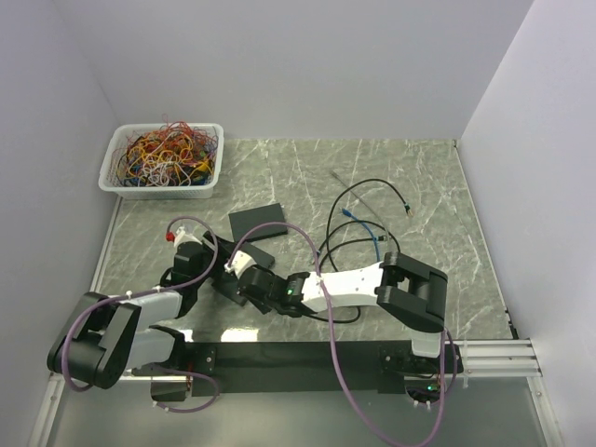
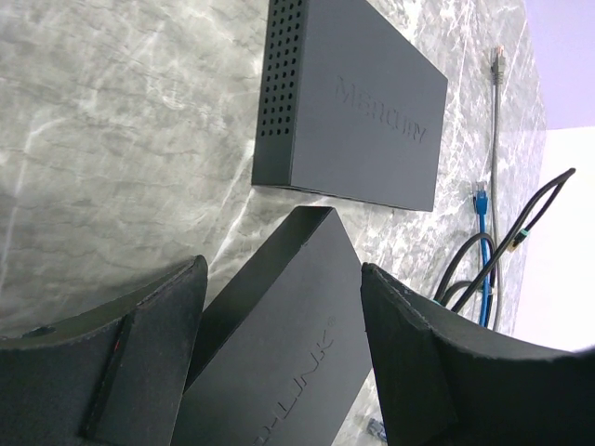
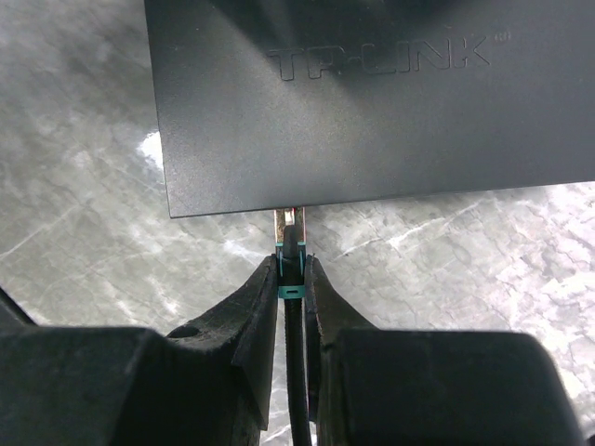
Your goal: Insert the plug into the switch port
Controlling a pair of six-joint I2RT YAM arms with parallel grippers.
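A black TP-LINK switch (image 3: 372, 102) lies on the marble table, and the top view shows it between the two grippers (image 1: 253, 253). My right gripper (image 3: 291, 265) is shut on a plug (image 3: 291, 243) with a teal boot and a black cable. The plug's clear tip sits at the switch's near edge; the port itself is hidden under that edge. My left gripper (image 2: 284, 268) straddles the same switch (image 2: 288, 353), with its fingers open. In the top view the left gripper (image 1: 216, 264) and the right gripper (image 1: 242, 277) meet at the switch.
A second black box (image 1: 258, 221) marked Mercury lies just behind the switch and also shows in the left wrist view (image 2: 363, 111). Loose blue (image 1: 363, 222), black (image 1: 372, 191) and grey (image 1: 349, 182) cables lie to the right. A white bin (image 1: 207, 186) of tangled cables stands at the back left.
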